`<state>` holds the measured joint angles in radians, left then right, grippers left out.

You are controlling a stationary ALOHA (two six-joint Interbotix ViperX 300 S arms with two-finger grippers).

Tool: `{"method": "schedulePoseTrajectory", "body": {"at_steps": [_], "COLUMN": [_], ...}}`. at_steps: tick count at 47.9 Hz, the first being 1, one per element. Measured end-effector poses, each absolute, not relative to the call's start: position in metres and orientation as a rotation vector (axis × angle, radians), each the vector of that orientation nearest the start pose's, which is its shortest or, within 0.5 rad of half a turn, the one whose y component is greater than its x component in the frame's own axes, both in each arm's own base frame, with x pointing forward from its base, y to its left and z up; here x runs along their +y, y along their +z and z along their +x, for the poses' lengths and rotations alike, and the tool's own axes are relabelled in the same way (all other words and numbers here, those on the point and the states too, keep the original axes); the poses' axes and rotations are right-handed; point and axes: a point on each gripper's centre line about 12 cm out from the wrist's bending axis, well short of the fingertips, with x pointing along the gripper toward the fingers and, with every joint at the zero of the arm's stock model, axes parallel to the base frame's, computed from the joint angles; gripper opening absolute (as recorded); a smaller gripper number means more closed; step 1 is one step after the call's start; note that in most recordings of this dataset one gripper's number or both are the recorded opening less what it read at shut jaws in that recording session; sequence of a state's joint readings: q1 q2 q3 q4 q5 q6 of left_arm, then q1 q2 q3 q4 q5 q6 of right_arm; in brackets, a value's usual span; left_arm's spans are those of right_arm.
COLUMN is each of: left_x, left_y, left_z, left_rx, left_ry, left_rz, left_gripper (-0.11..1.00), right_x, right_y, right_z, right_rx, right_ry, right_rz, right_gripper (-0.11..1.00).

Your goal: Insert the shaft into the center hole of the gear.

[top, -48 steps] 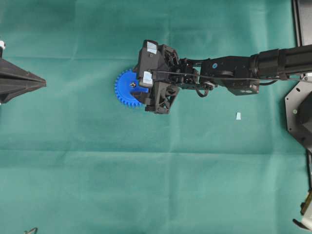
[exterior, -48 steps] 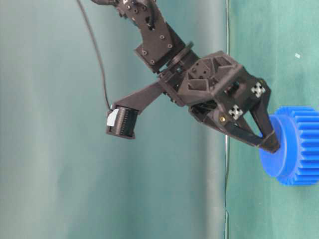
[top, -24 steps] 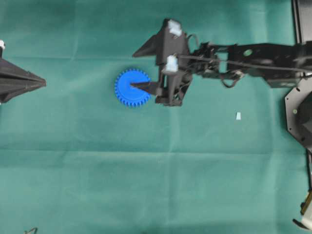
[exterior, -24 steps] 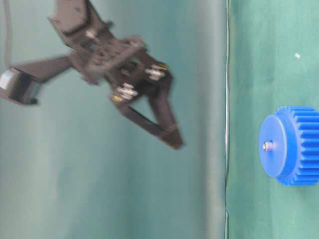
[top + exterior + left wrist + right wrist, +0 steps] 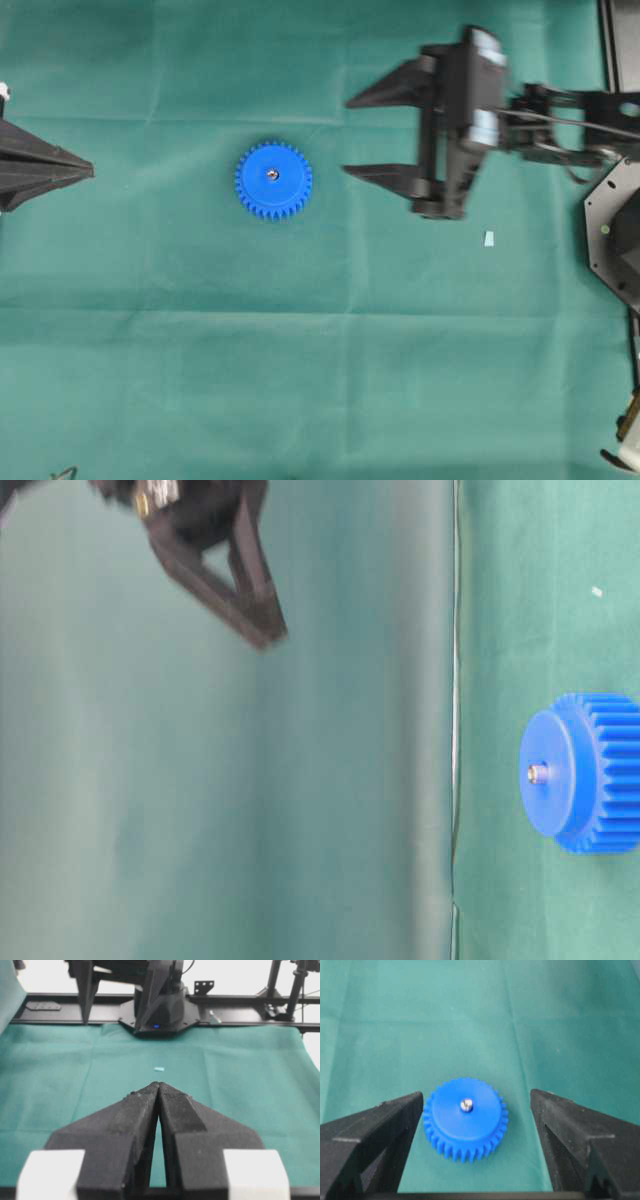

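Right gripper (image 5: 350, 135) raised, jaws wide | shaft (image 5: 272, 174) seated in gear (image 5: 273, 180)

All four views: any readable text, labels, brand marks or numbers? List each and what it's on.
None readable in any view.
Bright blue plastic toothed gear: plain face, no marking.
Small silvery metal shaft in its centre: no marking.
Small pale scrap on the green cloth: too small to tell.
White pads on the shut black left tool: blank.

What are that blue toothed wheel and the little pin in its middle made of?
The gear looks like moulded plastic: even bright blue, matte, with crisp teeth. The shaft standing in its centre looks like metal: silvery-grey with a small glint, though it is too tiny to be sure.
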<state>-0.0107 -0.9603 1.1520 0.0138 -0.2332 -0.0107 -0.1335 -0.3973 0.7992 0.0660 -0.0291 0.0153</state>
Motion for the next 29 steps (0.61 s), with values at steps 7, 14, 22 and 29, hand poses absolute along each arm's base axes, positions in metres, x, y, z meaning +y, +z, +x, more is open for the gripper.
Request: {"method": "schedulePoseTrajectory", "body": {"at_steps": [7, 14, 22, 29], "left_x": [-0.003, -0.003, -0.003, -0.003], "left_y": [0.296, 0.296, 0.296, 0.296], "left_z": [0.201, 0.201, 0.201, 0.201], "left_rx": [-0.041, -0.041, -0.043, -0.043], "left_ry": [-0.014, -0.014, -0.014, -0.014], "left_rz": [0.003, 0.003, 0.003, 0.003], "left_gripper": [0.0, 0.0, 0.0, 0.0], "right_x": [-0.04, -0.037, -0.034, -0.034], "right_y": [0.273, 0.275, 0.271, 0.269], "right_z": [0.297, 0.273, 0.257, 0.251], "right_rx": [0.325, 0.296, 0.284, 0.281], "right_ry": [-0.148, -0.147, -0.145, -0.147], "right_rz": [0.104, 0.1, 0.101, 0.102], "right_gripper": [0.9, 0.89, 0.89, 0.89]}}
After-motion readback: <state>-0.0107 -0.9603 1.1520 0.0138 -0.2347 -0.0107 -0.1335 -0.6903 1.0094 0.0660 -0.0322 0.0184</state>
